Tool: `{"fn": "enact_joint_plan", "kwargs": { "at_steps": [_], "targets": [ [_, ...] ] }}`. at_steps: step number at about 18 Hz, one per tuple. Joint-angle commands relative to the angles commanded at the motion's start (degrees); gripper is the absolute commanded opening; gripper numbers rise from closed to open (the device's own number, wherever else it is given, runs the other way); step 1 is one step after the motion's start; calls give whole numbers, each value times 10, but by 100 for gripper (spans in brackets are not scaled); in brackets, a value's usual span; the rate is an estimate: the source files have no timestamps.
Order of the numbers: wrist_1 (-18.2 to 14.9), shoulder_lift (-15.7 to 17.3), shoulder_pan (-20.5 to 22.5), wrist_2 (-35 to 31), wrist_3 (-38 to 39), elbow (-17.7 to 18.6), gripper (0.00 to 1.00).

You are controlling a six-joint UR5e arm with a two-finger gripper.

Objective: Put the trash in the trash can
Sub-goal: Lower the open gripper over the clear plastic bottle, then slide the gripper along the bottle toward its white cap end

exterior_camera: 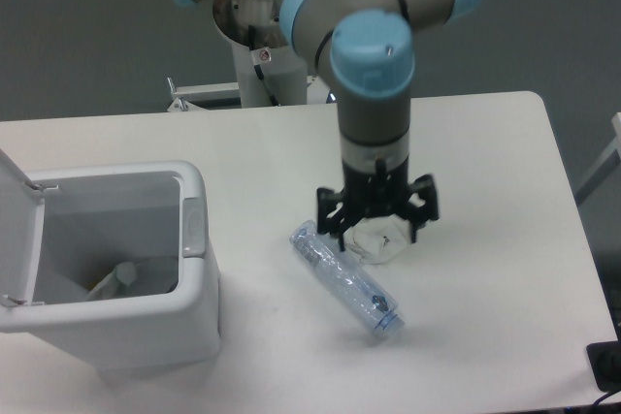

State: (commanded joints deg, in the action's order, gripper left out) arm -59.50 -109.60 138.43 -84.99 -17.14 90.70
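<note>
A crushed clear plastic bottle (344, 280) lies on the white table, slanting from upper left down to its cap at the lower right. Beside its upper end sits a small crumpled white paper wad (381, 242), partly hidden by my gripper (376, 236). The gripper is open and high above the table, in line with the wad, with one finger seen on either side of it. The trash can (107, 269), a white bin with its lid flipped open, stands at the left of the table, well apart from the gripper.
Something pale lies at the bottom inside the bin (109, 281). The arm's base column (264, 36) rises behind the table's far edge. A dark object (606, 366) sits at the lower right corner.
</note>
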Motion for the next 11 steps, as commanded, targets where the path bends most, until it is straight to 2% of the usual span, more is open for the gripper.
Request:
{"fn": "enact_joint_plan", "kwargs": {
  "at_steps": [2,4,8,11],
  "targets": [
    [2,-13,2,2,12,1,100],
    [8,-40,5,7,71,-14,100],
    [92,-89,11,9,125,-25,100],
    [98,-110,18,7,129,-26,100]
  ]
}}
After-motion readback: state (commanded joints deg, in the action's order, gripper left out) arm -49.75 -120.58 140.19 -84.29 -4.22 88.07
